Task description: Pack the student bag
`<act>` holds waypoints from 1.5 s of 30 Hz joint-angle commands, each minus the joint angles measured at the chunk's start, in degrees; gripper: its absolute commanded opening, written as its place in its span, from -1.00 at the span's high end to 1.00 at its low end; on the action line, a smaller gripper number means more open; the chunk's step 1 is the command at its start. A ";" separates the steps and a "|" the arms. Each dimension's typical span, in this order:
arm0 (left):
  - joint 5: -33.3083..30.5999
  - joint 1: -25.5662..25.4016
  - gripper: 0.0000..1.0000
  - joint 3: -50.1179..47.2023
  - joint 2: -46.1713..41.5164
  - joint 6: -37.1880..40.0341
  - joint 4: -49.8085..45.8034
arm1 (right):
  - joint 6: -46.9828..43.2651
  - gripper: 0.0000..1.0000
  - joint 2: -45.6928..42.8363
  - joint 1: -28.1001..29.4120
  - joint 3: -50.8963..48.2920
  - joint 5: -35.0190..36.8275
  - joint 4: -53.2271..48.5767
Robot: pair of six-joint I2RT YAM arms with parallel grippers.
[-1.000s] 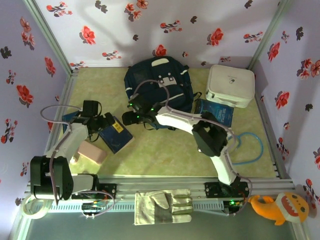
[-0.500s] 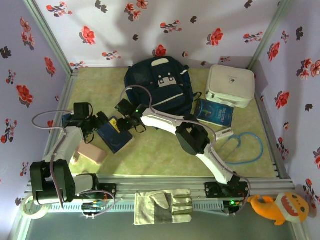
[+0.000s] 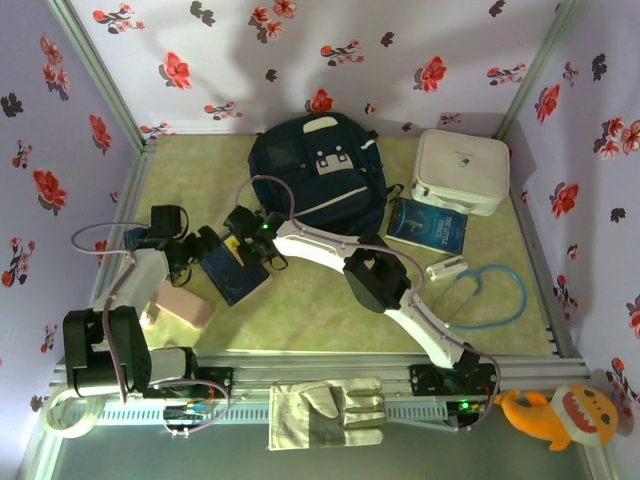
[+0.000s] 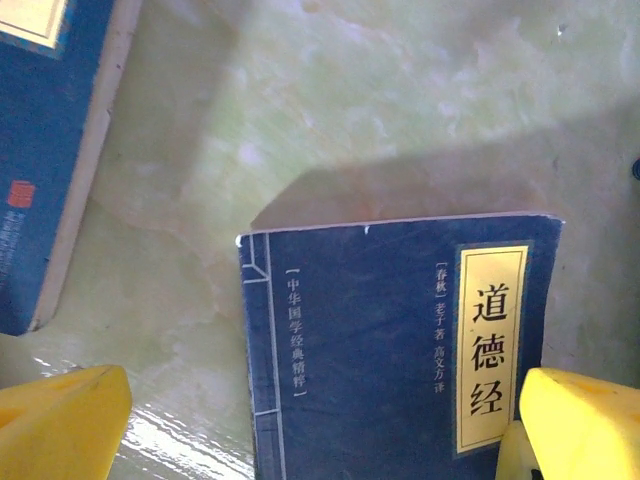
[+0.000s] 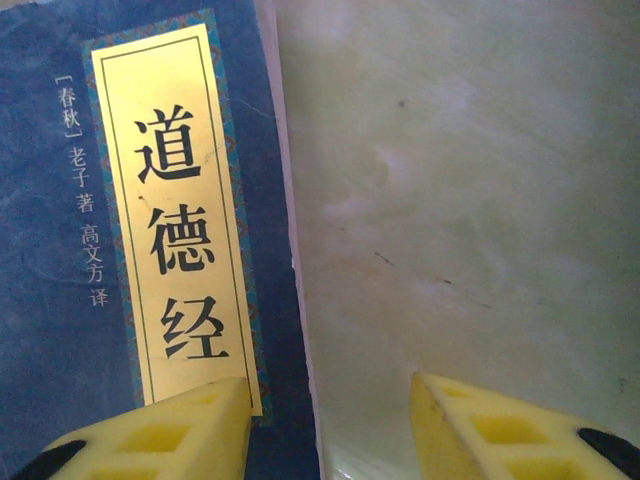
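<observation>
One right claw (image 3: 241,226) over book (image 3: 236,276), student bag (image 3: 318,165) just beyond

Navy backpack (image 3: 318,170) with white stripes on a pale green table (image 3: 330,300). Right of the backpack, a white case (image 3: 460,170); front-left of it, a dark blue book (image 3: 230,270) with a yellow label. Lilac walls (image 3: 460,40) with red flowers.

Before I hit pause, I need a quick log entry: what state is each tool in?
Left tool: open wide above the blue book, holding nothing.
Right tool: open, straddling that book's edge, holding nothing.
</observation>
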 commanded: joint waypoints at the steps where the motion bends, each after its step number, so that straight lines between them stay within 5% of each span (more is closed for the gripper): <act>1: 3.00 0.36 -0.99 0.51 0.88 0.18 0.27 | 3.40 0.11 -2.31 -0.41 -6.46 7.57 -6.59; 6: 6.67 -1.19 -0.97 -0.55 1.86 -0.17 1.63 | 9.59 0.12 -11.14 -2.04 -19.50 7.23 0.28; 11: 11.72 -4.55 -0.88 -1.15 3.42 0.75 3.85 | 10.26 0.08 -17.49 -4.24 -25.47 -3.00 11.29; 20: 14.65 -9.90 -0.73 -0.02 6.52 3.30 2.95 | 13.75 0.20 -15.34 -7.20 -23.38 -7.12 12.95; 31: 17.49 -11.71 -0.28 0.74 11.11 5.52 3.36 | 14.04 0.38 -11.21 -7.79 -20.45 -10.40 10.14; 45: 17.71 -12.59 -0.03 2.83 14.68 6.80 2.69 | 14.48 0.41 -8.87 -8.74 -20.16 -11.84 8.82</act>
